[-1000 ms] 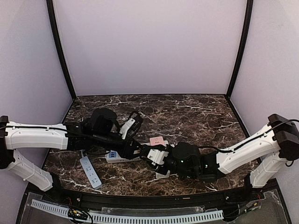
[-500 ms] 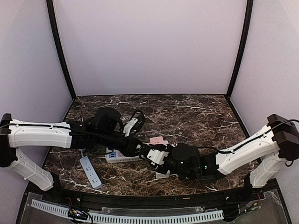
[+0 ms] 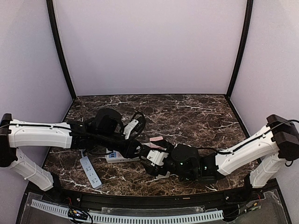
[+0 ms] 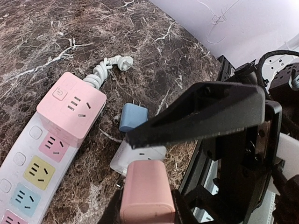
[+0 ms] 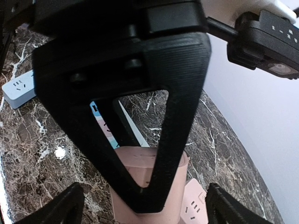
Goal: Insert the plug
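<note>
Above the marble table point(image 4: 46, 37), near its front middle, the left claw point(image 4: 145, 212) is clamping a pink plug point(image 4: 147, 186), jaws pressing on its two sides. The right claw point(image 5: 147, 207) is standing wide, its fingers flanking the plug without touching it. The plug, a rounded pink block, is hanging beside the multicoloured power strip point(image 4: 23, 172). Compared with a second ago, the right claw is spreading wider.

The left end effector point(image 5: 142, 184) fills the view, its triangular black finger point(image 5: 187, 93) overlapping a pink plug point(image 5: 128, 210). The right end effector point(image 5: 147, 212) has its tips wide apart on either side, clear of the plug. On the marble tabletop point(image 5: 37, 154) lie a pink socket cube point(image 5: 194, 207) and a pale power strip point(image 5: 18, 86).
</note>
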You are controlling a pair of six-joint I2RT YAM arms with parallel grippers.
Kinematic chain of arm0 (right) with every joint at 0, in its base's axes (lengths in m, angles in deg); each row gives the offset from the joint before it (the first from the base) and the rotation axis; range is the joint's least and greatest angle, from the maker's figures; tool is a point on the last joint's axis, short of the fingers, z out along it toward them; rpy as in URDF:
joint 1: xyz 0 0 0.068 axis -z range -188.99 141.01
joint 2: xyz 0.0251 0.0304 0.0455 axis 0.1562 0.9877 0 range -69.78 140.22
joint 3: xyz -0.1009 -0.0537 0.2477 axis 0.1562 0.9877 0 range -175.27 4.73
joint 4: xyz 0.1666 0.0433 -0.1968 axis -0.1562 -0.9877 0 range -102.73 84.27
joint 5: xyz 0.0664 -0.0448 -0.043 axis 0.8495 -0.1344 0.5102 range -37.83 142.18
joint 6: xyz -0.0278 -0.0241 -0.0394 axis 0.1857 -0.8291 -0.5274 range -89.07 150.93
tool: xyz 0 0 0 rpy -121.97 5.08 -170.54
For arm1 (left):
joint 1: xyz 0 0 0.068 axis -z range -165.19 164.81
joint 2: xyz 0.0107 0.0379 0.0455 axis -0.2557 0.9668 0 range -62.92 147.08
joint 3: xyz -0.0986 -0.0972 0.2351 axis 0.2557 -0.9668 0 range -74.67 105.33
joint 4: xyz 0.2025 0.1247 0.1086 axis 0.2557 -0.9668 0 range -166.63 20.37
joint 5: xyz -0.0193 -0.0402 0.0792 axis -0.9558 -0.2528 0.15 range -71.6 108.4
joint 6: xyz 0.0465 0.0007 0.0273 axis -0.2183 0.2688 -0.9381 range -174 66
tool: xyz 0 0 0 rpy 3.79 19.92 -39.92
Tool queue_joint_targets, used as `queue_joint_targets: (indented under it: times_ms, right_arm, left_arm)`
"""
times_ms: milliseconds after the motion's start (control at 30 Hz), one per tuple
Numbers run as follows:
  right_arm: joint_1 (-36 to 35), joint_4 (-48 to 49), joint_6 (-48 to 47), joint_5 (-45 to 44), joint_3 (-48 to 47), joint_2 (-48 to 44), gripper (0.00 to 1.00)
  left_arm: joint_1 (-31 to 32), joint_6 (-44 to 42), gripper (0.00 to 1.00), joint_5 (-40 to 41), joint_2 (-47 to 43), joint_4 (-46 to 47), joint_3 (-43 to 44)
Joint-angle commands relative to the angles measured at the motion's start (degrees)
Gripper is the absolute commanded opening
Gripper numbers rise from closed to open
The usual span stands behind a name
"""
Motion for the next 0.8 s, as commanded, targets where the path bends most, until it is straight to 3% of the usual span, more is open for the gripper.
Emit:
queue_joint_targets:
  times_ms: [0, 233, 500, 767]
  right_arm:
    - [-0.1, 1.0, 1.8, 0.4, 1.5, -0.7, 0.96]
    - [3.1, -0.1, 4.1, 2.7, 1.8, -2.8, 0.99]
    - [8.3, -1.6, 12.9, 6.8, 3.4, -8.1, 0.99]
    - [11.1, -4.2, 18.6, 12.8, 5.8, -14.0, 0.99]
  left_arm:
    - [0.3, -3.2, 0.01, 2.0, -2.4, -3.5, 0.9]
    - [0.3, -5.7, 0.01, 5.9, -3.8, -10.6, 3.6]
    - [0.3, -9.6, 0.01, 12.4, -6.0, -16.3, 5.9]
    - [0.3, -18.3, 0.01, 15.9, -4.5, -22.9, 11.6]
